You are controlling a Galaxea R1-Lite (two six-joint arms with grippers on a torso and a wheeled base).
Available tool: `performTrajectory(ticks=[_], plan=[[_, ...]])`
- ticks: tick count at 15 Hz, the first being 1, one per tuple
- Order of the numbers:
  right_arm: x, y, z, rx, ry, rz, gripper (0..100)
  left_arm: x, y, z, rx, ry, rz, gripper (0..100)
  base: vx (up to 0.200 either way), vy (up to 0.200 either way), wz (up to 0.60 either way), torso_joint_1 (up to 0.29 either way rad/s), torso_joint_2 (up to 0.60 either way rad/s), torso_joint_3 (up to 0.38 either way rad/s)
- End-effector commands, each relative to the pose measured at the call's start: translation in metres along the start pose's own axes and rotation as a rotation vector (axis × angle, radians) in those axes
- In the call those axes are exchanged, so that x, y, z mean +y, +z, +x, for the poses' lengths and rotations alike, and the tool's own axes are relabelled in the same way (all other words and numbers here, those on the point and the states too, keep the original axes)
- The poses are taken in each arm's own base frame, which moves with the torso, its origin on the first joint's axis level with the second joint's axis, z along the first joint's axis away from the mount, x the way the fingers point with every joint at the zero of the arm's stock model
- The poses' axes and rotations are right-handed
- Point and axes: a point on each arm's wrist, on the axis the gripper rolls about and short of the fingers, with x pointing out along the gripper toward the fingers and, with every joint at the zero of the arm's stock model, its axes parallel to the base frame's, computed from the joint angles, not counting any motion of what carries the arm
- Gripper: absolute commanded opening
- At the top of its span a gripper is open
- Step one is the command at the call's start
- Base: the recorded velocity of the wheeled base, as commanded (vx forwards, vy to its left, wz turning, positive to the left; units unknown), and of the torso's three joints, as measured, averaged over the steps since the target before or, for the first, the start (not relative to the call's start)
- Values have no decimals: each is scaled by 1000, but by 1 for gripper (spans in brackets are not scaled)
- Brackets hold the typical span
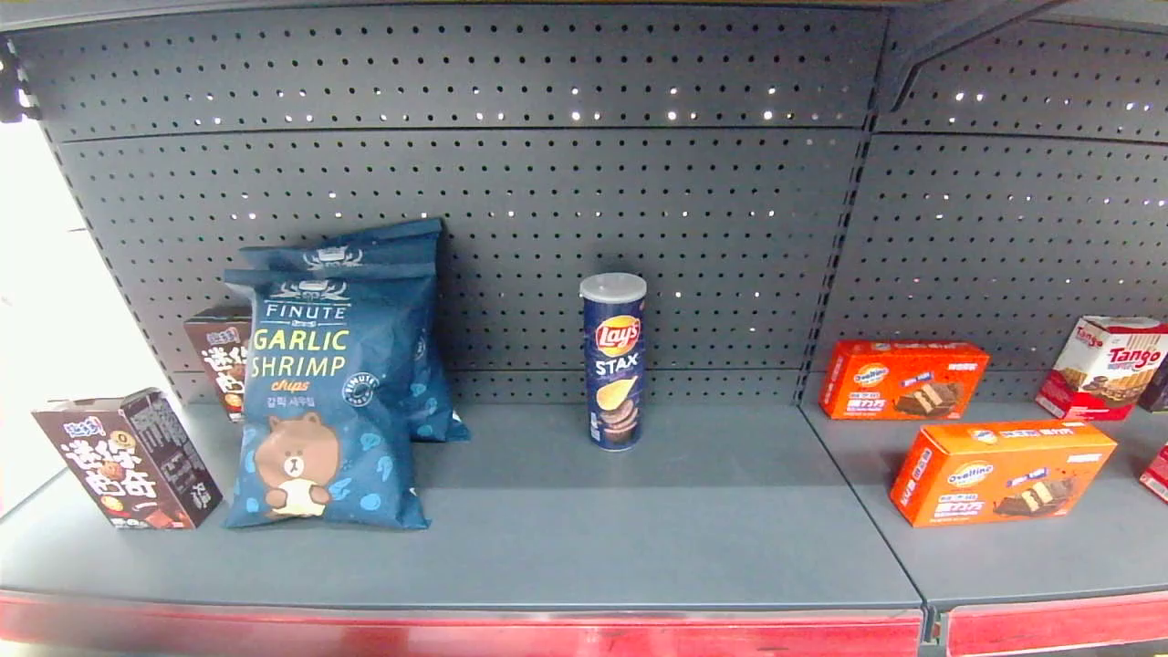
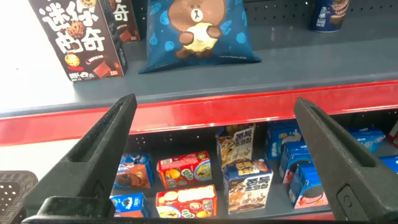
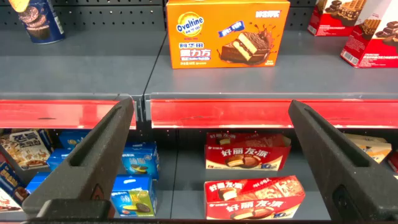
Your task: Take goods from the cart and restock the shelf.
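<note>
Grey shelf, red-edged, pegboard behind.

Left hand, right hand, both agape

Chip can mid-shelf — bags left, boxes right.

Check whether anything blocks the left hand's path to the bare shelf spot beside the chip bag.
Nothing visible does. The left hand is open and empty, and the shelf between chip bag and chip can lies bare.
</note>
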Motion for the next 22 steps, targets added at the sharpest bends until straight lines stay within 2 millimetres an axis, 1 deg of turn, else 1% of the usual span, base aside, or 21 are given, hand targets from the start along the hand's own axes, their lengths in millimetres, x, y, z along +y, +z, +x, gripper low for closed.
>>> performTrajectory(ticks=[1, 13, 20, 22], plan=[[0, 0, 0, -1, 0, 0, 100, 0, 0, 0, 1, 1, -1, 100, 0, 0, 0, 0, 0, 0], [0, 0, 0, -1, 0, 0, 100, 0, 0, 0, 1, -1, 0, 100, 0, 0, 0, 0, 0, 0], [0, 0, 0, -1, 0, -1, 100, 0, 0, 0, 1, 7, 8, 100, 0, 0, 600, 5, 2, 2], [0, 0, 0, -1, 0, -1, 100, 0, 0, 0, 2, 21, -15, 100, 0, 0, 600, 5, 7, -5]])
